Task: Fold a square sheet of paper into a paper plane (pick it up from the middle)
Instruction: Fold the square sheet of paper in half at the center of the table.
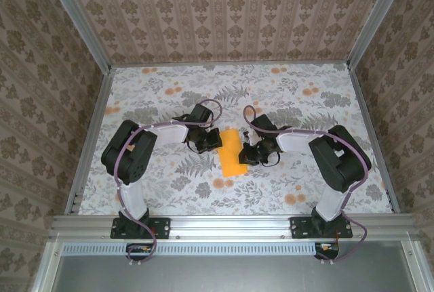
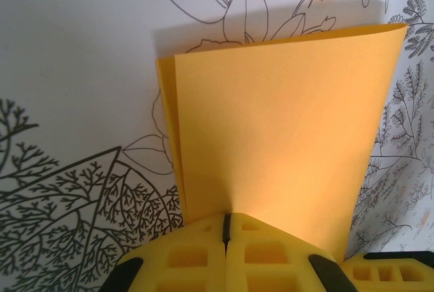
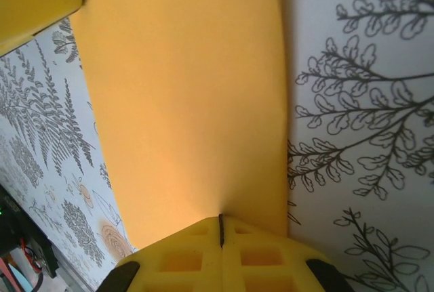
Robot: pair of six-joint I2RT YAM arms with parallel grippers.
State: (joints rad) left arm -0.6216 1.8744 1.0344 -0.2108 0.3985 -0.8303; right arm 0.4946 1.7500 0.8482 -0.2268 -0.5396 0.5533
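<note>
With left end effector (image 2: 227, 224) and right end effector (image 3: 220, 227) each shut empty and pressing down on the square sheet of paper (image 1: 232, 154), doubled over at mid tabletop (image 1: 305, 183), treat as feather-light, limp and crease-prone: grip edges at midpoints, avoid pulling apart.

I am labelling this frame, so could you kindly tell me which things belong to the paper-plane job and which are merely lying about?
Part of the job: sheet of paper, folded double; left gripper and right gripper, each shut empty and pressing down on it.
Not part of it: floral tablecloth; patterned walls.
</note>
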